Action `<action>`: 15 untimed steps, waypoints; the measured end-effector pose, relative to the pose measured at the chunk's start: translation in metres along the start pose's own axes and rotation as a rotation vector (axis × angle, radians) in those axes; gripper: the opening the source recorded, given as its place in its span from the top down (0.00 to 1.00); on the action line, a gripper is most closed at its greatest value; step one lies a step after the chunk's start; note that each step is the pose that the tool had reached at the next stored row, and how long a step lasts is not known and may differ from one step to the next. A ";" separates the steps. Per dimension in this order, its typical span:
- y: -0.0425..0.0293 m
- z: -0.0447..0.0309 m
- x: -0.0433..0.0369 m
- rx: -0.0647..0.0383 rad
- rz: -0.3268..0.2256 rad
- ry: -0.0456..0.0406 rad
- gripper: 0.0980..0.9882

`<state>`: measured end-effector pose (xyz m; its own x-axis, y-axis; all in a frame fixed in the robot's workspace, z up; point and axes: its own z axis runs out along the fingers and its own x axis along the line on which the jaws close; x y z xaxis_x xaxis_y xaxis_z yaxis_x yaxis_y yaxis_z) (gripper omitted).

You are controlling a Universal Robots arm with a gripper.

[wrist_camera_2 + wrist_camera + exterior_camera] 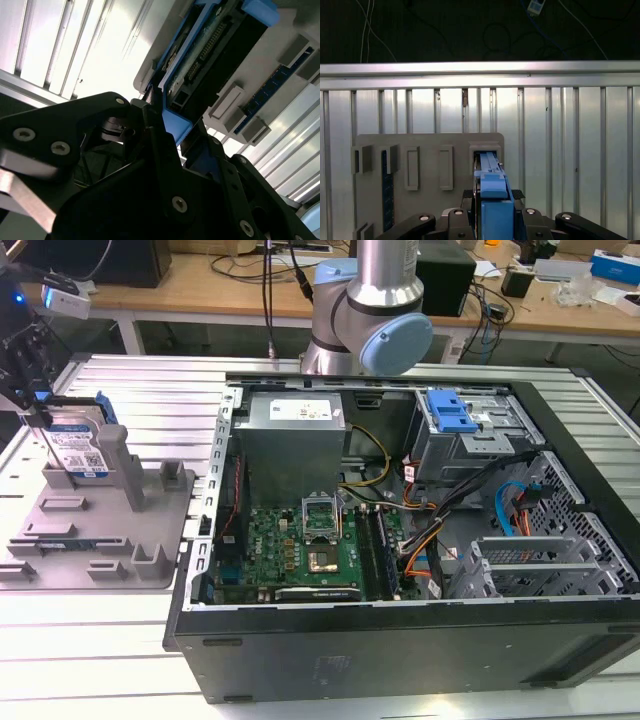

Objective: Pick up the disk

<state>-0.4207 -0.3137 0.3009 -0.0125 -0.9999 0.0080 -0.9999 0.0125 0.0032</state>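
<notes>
Exterior view: open computer case [400, 540] at the exterior view's right; grey fixture [110, 530] at its left, the disk [72, 445] standing on edge in it, label print too small to read. Both wrist views: my pincer [492, 212] is clamped on the disk's blue frame [175, 125]. Second wrist view: disk's connector pins [207, 52].

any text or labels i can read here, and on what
None can be read.
disk: white-and-blue label, print too small to read.
power supply: white sticker, print blurred.
motherboard: markings too small to read.
The gripper is at the disk's blue frame.
</notes>
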 end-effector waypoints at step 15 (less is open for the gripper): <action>0.0000 0.0008 0.0000 0.000 0.000 0.0000 0.70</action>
<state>-0.4207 -0.3137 0.3000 -0.0125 -0.9999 0.0080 -0.9999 0.0125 0.0033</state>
